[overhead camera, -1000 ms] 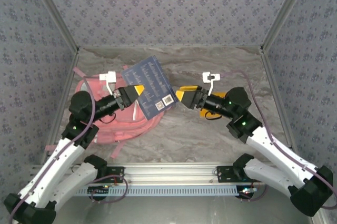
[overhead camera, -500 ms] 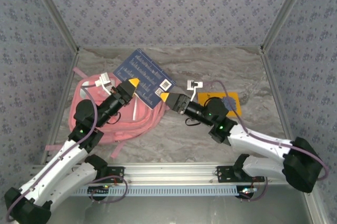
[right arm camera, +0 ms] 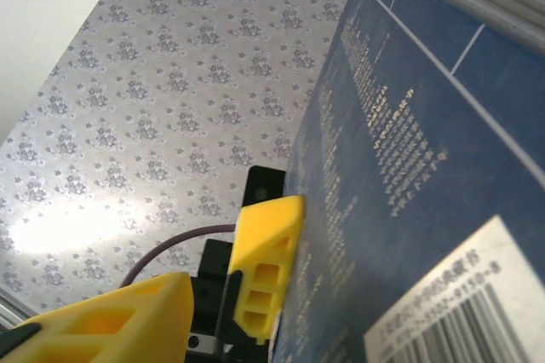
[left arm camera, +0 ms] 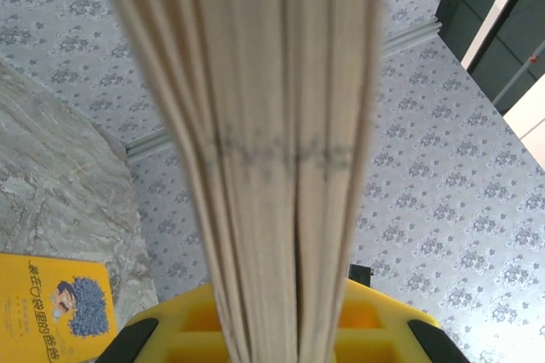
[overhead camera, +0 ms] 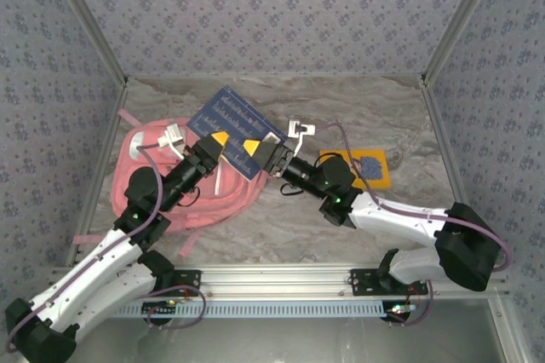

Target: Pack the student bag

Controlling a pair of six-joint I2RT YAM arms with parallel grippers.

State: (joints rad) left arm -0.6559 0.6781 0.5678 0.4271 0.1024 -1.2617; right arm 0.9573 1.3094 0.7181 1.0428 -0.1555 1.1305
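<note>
Over the right edge of the bag [overhead camera: 204, 210], top view: blue book [overhead camera: 230, 120] held up on a tilt, left claw [overhead camera: 219, 140] and right claw [overhead camera: 253, 147] both at its near end. The bag lies flat under the left arm, straps splayed to its left. Yellow book [overhead camera: 364, 167] lies well right of the bag on the table [overhead camera: 341, 107].

Left wrist: left claw [left arm camera: 272, 329] clenched on the blue book's page edge [left arm camera: 264, 167], with the pages fanning up between its yellow sides. Yellow book [left arm camera: 60, 308] low left.

Right wrist: blue cover [right arm camera: 409, 210] close up, barcode low right. One right claw finger [right arm camera: 264, 282] sits against the cover edge. Its other finger [right arm camera: 111, 320] low left, the two still apart and closing, so it doesn't grip yet.

Bag handling, my read: soft, light, floppy. The mouth will likely sag shut, so take it by the zip rim or a strap, not a panel.

Surface: grey marbled top, flat, looks smooth. Room: patterned walls [overhead camera: 272, 14] on three sides — tight box.
</note>
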